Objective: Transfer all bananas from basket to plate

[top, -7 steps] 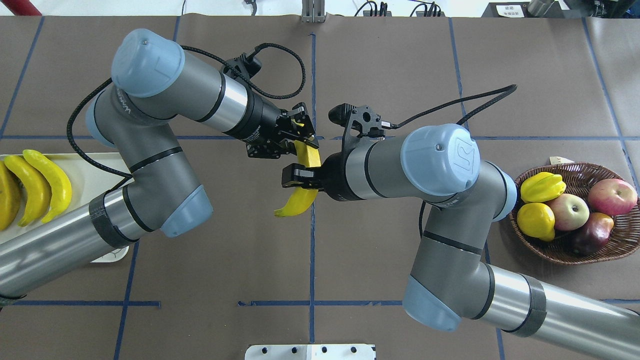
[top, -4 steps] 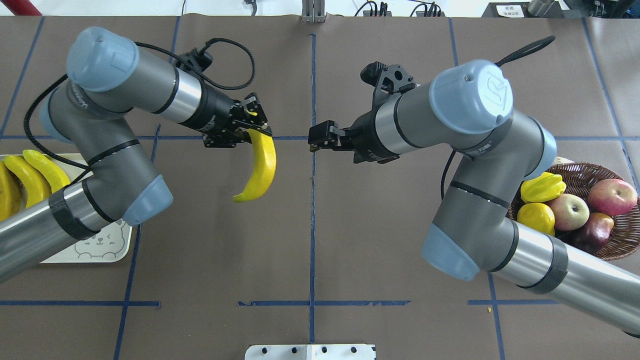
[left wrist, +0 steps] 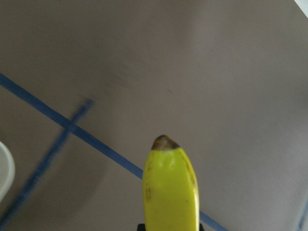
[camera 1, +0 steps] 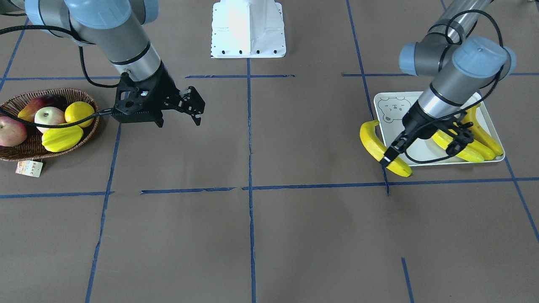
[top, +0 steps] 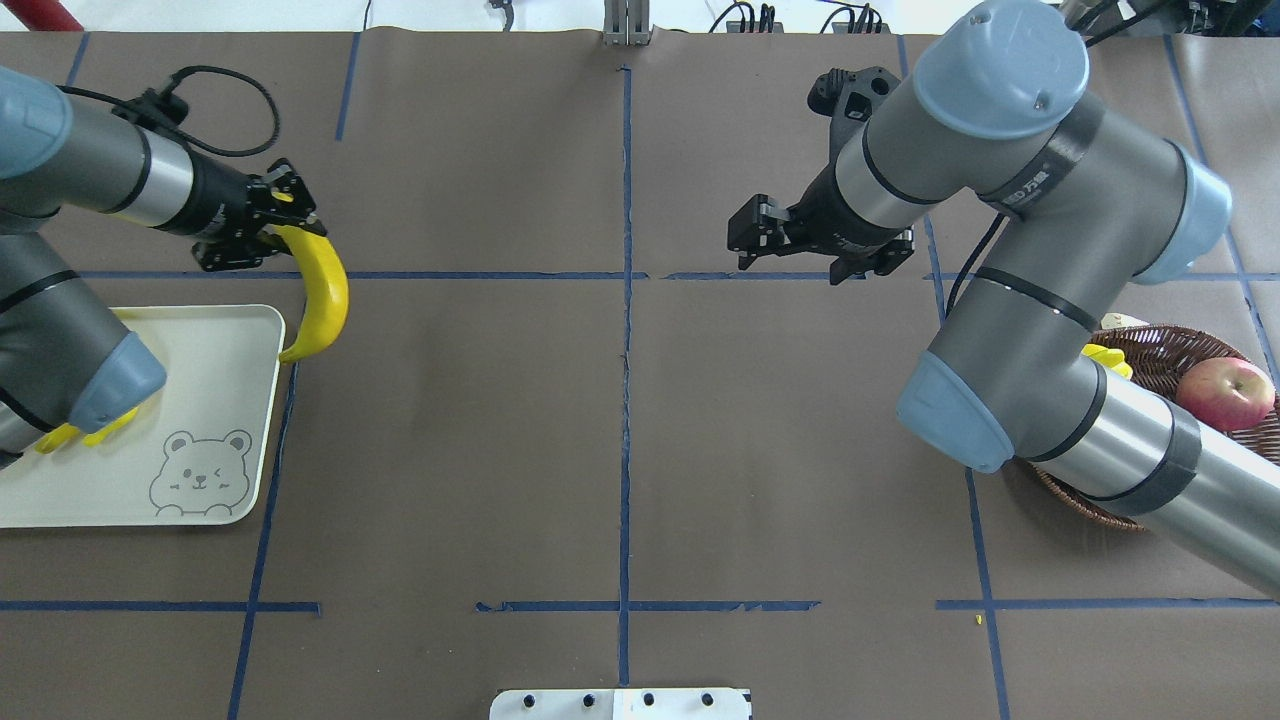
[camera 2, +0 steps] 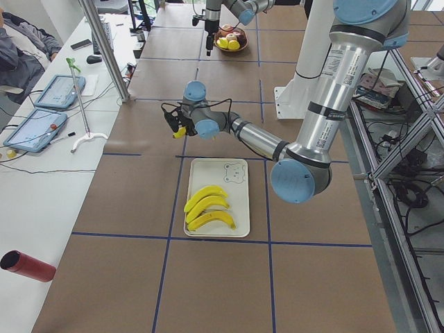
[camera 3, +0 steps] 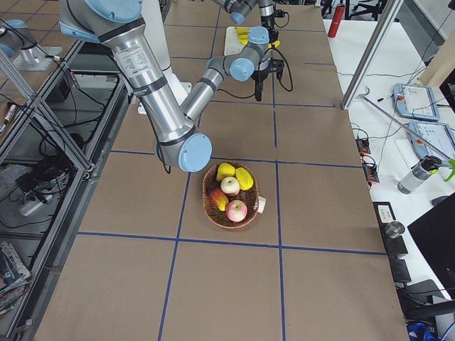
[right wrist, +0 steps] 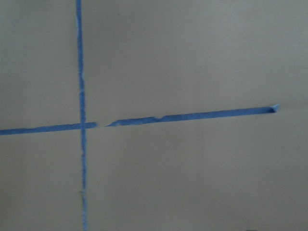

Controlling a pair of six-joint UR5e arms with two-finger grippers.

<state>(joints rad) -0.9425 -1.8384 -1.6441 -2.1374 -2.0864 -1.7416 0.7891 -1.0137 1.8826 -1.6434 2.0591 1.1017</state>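
- The left gripper is clenched on one end of a banana, which is carried above the table.
- The banana hangs just beside the plate, outside the rim that faces the table's middle. Its free tip is seen close to the plate's far corner.
- The plate therefore lies to the robot's left of the banana; a short sideways carry over the rim is judged to be what remains.
- The banana's long axis runs away from the robot and back, roughly along that rim and in line with three bananas already laid on the plate.
- A bare strip of the plate, bearing the bear drawing, is left between those three and the near rim.
- The right gripper is spread and empty, well apart from the plate, near the basket.
- No banana is seen in the basket, only other fruit, so this is judged to be the last transfer.
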